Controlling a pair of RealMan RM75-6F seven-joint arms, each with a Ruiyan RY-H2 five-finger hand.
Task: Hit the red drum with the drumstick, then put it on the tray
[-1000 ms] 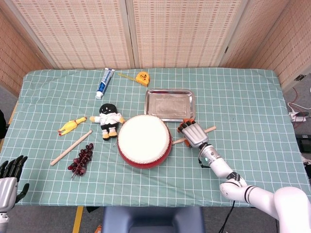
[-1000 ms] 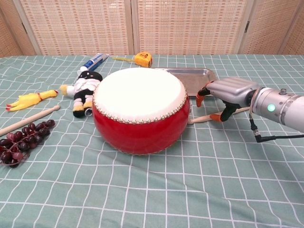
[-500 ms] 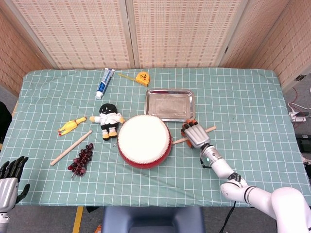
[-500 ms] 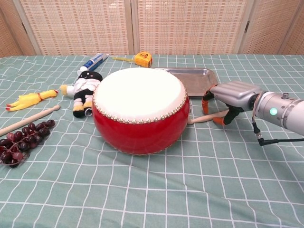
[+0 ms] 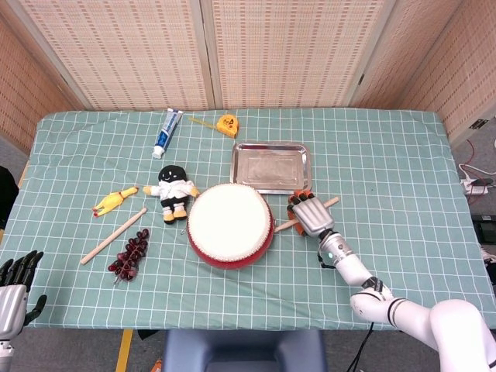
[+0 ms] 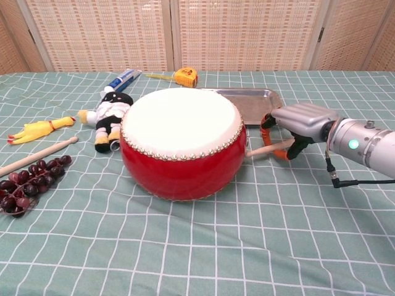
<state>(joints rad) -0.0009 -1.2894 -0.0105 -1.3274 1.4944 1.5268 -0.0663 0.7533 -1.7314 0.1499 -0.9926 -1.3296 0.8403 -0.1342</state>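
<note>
The red drum (image 5: 229, 225) (image 6: 182, 148) with its white skin stands at the middle of the table. Just to its right lies a wooden drumstick (image 5: 331, 203) (image 6: 264, 148), one end by the drum's side. My right hand (image 5: 308, 214) (image 6: 302, 120) sits over the stick's middle, orange-tipped fingers curled around it, and grips it. The silver tray (image 5: 271, 167) (image 6: 247, 95) is empty, just behind the hand and drum. My left hand (image 5: 15, 291) hangs at the near left edge, off the table, fingers apart and holding nothing.
A second wooden stick (image 5: 114, 235) lies left of the drum, next to dark grapes (image 5: 132, 254). A black-and-white doll (image 5: 173, 190), a yellow rubber chicken (image 5: 114, 201), a toothpaste tube (image 5: 167, 133) and a yellow tape measure (image 5: 227, 124) lie further back left.
My right hand has closed its fingers more tightly on the drumstick. The stick's outer end has shifted a little toward the tray and risen slightly. The left hand has barely moved.
</note>
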